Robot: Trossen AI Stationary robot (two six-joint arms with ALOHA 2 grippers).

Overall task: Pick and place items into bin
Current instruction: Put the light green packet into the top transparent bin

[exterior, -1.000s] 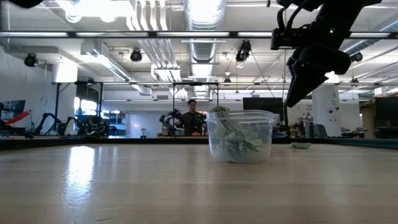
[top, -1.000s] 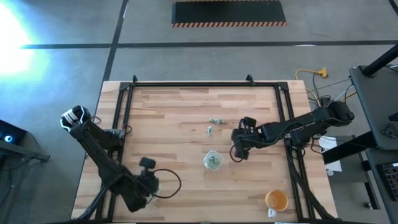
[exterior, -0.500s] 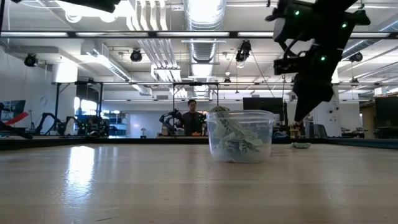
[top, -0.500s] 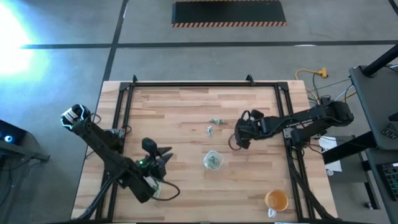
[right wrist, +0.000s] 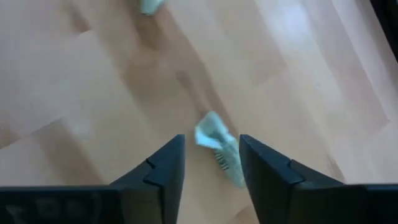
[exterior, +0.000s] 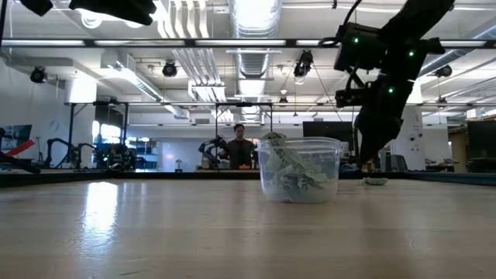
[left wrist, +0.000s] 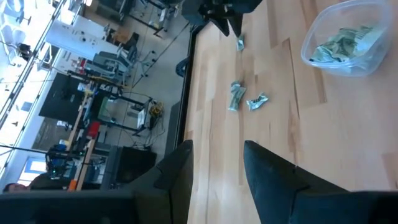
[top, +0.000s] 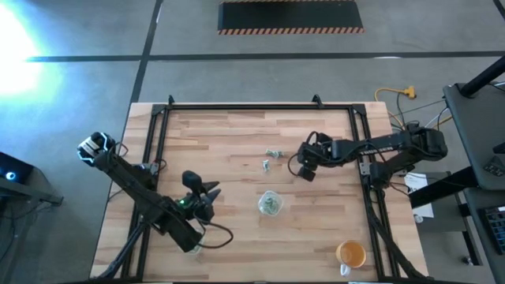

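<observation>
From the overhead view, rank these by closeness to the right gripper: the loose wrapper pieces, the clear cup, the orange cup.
Measured from the right gripper:
1. Loose wrapper pieces, just beside it toward the table's middle.
2. Clear cup, nearer the front edge.
3. Orange cup, front right corner.

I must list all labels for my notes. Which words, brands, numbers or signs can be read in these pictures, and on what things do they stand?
None can be read.
Small crumpled green-and-white wrapper between the right hand's fingers: dark print, too blurred to read.
Clear plastic cup holding such wrappers: no label visible.
Orange cup at the table's corner: no text visible.
</observation>
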